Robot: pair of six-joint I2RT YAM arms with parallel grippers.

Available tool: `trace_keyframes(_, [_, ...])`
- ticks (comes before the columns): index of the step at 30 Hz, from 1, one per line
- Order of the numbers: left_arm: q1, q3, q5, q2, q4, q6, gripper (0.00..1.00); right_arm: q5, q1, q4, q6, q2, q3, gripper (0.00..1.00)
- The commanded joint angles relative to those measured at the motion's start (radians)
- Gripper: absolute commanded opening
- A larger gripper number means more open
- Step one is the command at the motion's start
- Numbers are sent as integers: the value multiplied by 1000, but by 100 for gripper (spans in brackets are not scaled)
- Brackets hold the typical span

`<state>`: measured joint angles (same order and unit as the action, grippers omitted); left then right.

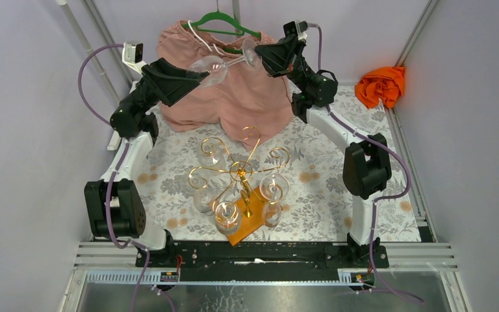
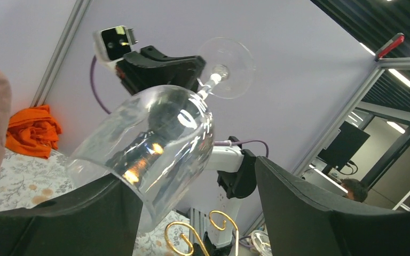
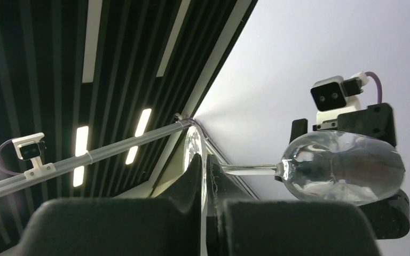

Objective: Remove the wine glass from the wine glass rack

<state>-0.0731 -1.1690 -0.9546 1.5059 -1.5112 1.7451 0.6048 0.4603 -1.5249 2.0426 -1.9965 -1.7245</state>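
A clear stemmed wine glass (image 1: pixel 213 66) is held sideways, far beyond the gold scroll-armed rack (image 1: pixel 240 172), its foot pinched by the right gripper (image 1: pixel 261 56). The left gripper (image 1: pixel 201 80) is spread around its bowl.

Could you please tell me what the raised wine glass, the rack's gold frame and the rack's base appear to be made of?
Wine glass: clear glass, glossy; the background shows through it, with bright glints.
Rack frame: likely metal wire, with a shiny gold finish.
Base: probably wood, a matte orange-brown flat slab.

One wine glass (image 1: pixel 216 67) aloft; roughly five more on one rack (image 1: pixel 242 170); one hanger (image 1: pixel 224 23); one pink garment (image 1: pixel 253 97); one orange cloth (image 1: pixel 380 84).
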Motion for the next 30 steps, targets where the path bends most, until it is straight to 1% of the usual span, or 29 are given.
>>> trace_keyframes(1, [31,-12,28,-65,-92,14,78,-43,31,-167,86,-48,-11,0])
trace_keyframes(4, [34,7,46,-89,-92,7,70,-13,55,-161,102,-67,-30,0])
trace_keyframes(7, [36,11,53,-101,-92,8,58,12,84,-162,114,-79,-26,0])
trace_keyframes(12, [36,4,55,-120,-82,2,29,12,94,-184,120,-66,55,0])
trace_keyframes(15, [36,7,41,-133,-13,-44,12,17,97,-184,108,-46,78,0])
trace_keyframes(17, [36,19,40,-151,51,-88,2,26,97,-183,107,-37,77,0])
trace_keyframes(18, [35,26,44,-161,82,-108,0,29,97,-183,107,-34,77,0])
trace_keyframes(20, [35,37,55,-188,125,-145,0,42,97,-183,104,-23,80,0])
trace_keyframes(23, [34,37,66,-250,248,-235,0,46,97,-181,95,-6,90,1])
trace_keyframes(24, [35,36,73,-270,303,-270,0,50,97,-181,93,-5,87,9])
trace_keyframes(26, [35,26,83,-314,413,-350,0,53,97,-182,92,0,88,31])
trace_keyframes(27, [35,21,88,-330,468,-393,0,50,97,-181,91,4,91,48])
trace_keyframes(28, [35,12,89,-345,511,-415,0,47,97,-182,92,5,96,60])
trace_keyframes(30, [30,-9,92,-366,597,-471,0,51,96,-178,88,10,98,79])
